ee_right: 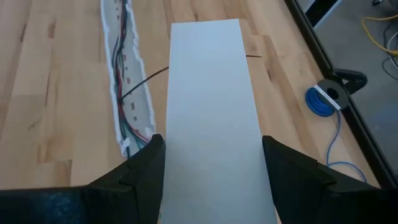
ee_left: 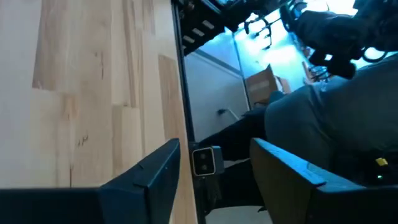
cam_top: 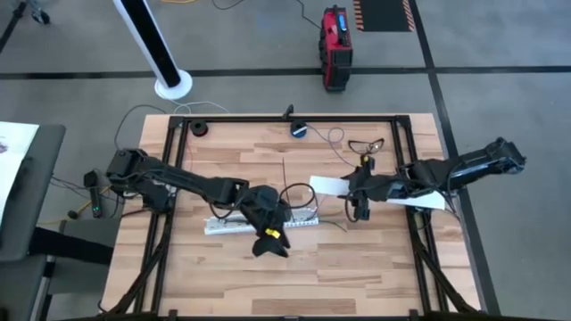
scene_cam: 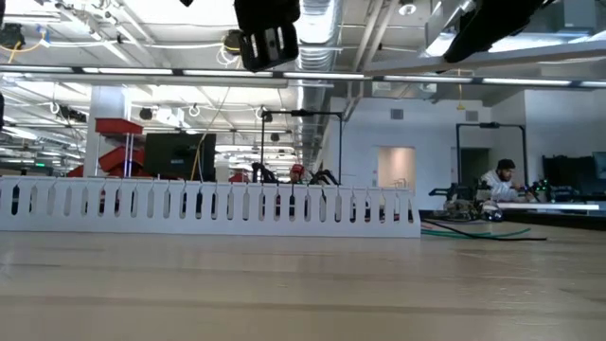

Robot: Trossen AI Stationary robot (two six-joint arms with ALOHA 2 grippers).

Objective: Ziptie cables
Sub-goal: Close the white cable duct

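The cables (ee_right: 124,74), thin red, green and dark wires, lie inside a long white slotted duct (cam_top: 259,221) at the table's middle. One dark wire (cam_top: 294,192) loops out of the duct. More wires (scene_cam: 473,230) trail onto the table at the duct's end. My right gripper (cam_top: 355,192) is right of the duct and shut on a flat white strip (ee_right: 211,93). My left gripper (cam_top: 272,241) hovers just near of the duct. It is open (ee_left: 214,148), with nothing between its fingers. My right gripper holds the flat white strip across its width, one finger on each long edge (ee_right: 169,155). The fingers come from the table's right and lie along the strip. One end (cam_top: 321,185) reaches past the fingers toward the table's middle, and the other end (cam_top: 433,201) runs back under the arm.
A small round blue-black device (cam_top: 299,130) with a pale cord sits at the table's far edge, seen as a blue coil (ee_right: 323,99) in the right wrist view. A thin wire loop (cam_top: 366,144) lies at the far right. The near half of the wooden table (cam_top: 357,276) is bare.
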